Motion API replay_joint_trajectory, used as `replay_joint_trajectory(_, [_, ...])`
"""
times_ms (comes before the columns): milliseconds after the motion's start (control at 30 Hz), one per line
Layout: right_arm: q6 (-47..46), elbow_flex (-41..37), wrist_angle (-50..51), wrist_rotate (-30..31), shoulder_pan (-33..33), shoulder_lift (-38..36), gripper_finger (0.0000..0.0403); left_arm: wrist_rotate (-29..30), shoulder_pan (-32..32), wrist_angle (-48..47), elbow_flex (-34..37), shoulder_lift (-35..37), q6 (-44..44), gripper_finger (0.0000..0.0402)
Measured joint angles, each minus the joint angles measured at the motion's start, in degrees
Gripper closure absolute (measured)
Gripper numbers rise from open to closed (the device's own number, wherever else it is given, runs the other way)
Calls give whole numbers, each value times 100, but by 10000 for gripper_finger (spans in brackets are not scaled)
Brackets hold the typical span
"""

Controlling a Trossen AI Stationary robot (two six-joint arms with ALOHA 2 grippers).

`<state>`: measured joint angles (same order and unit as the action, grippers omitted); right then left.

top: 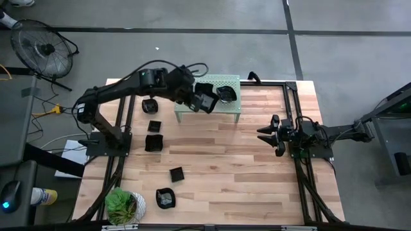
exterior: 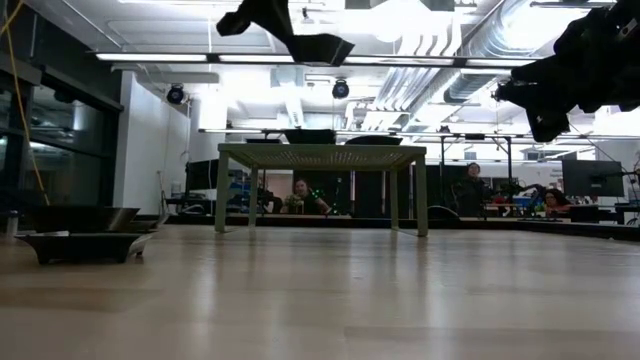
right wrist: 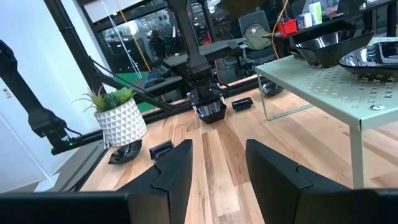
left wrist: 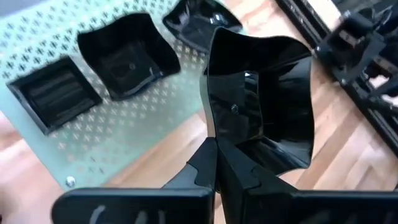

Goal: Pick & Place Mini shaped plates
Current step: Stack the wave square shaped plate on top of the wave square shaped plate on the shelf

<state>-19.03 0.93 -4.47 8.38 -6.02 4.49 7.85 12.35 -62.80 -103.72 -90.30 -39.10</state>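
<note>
My left gripper is shut on the rim of a black wavy-edged mini plate, held in the air over the front edge of the pale green perforated shelf. On the shelf lie three plates: a ridged rectangular one, a wavy square one and a third. In the low view the held plate hangs well above the shelf top. Several more plates lie on the table left of the shelf. My right gripper waits open at the table's right side.
A potted plant in a white pot stands at the front left corner, with a plate beside it. Black frame rails run along the table's right side. A floor fan stands off the table. People sit in the room behind.
</note>
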Motion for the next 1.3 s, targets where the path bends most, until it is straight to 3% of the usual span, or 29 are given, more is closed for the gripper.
replay_joint_trajectory(533, [0,0,0,0,0,0,258,-314,1070,403,3,-254,-501,401])
replay_joint_trajectory(667, [0,0,0,0,0,0,258,-680,1330,685,-4,-506,-787,401])
replay_joint_trajectory(900, [0,0,2,0,0,0,258,-771,1474,994,-2,-907,-1225,401])
replay_joint_trajectory(1300, [0,0,1,-1,1,0,258,-631,1588,1103,490,-878,-1635,401])
